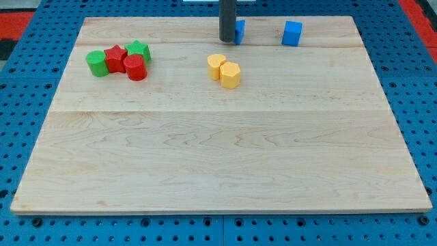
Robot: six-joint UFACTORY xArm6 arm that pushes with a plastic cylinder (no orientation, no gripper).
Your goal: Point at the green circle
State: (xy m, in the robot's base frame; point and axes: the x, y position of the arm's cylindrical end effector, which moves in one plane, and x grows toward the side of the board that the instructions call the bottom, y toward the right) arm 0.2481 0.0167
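Observation:
The green circle (97,63) lies at the view's upper left, at the left end of a tight cluster with a red star (116,58), a red cylinder (135,67) and a green star (138,50). My tip (227,39) stands near the view's top centre, far to the right of the green circle. It touches or hides part of a blue block (240,31) just to its right.
A blue cube (292,33) sits at the top right. Two yellow blocks (216,65) (230,75) lie touching just below my tip. The wooden board (218,171) rests on a blue pegboard.

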